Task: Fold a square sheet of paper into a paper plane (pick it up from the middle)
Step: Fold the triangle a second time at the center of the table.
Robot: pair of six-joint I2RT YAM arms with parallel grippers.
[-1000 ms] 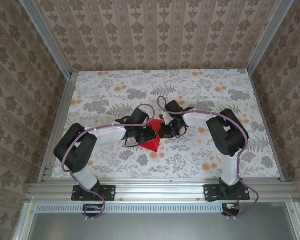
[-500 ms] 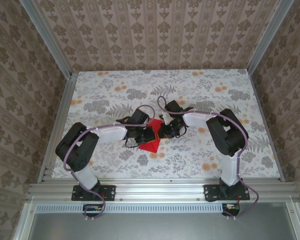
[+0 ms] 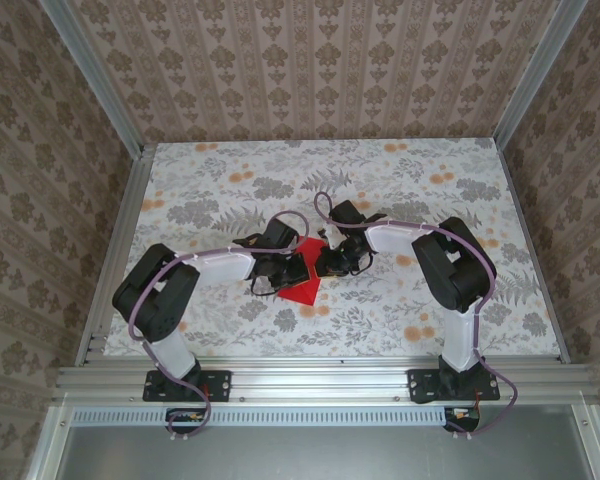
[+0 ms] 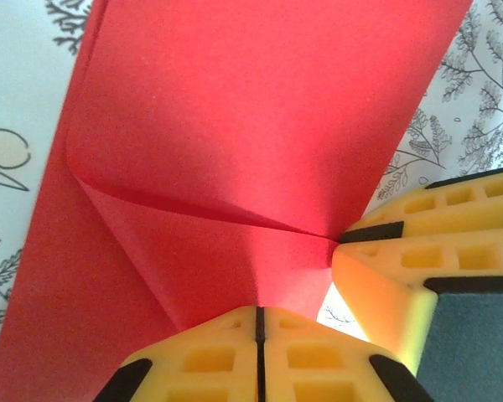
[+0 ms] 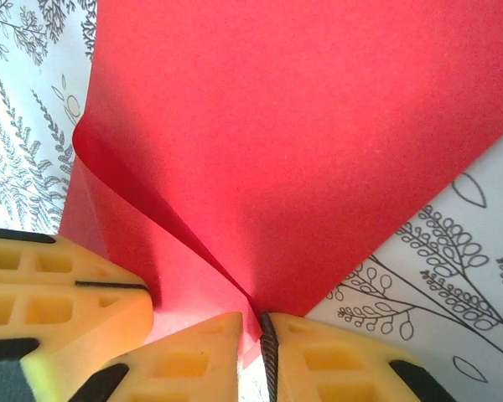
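The square sheet of paper (image 3: pixel 302 284) is bright red and partly folded, lying on the table between my two grippers. My left gripper (image 3: pixel 291 268) comes in from the left. In the left wrist view it (image 4: pixel 259 310) is shut on the paper's (image 4: pixel 235 126) near edge, where a crease runs up from the jaws. My right gripper (image 3: pixel 326 262) meets it from the right. Its jaws (image 5: pixel 262 320) stand a narrow gap apart, with a raised fold of the paper (image 5: pixel 302 126) lying in the gap. The two grippers' yellow fingertips nearly touch.
The table (image 3: pixel 430 190) has a floral cloth with open room all round the paper. Aluminium rails (image 3: pixel 310 378) run along the near edge and sides. Patterned walls close in the back and both sides.
The right jaws have parted slightly around the fold. The left arm has crept a little to the right, and the paper has hardly moved.
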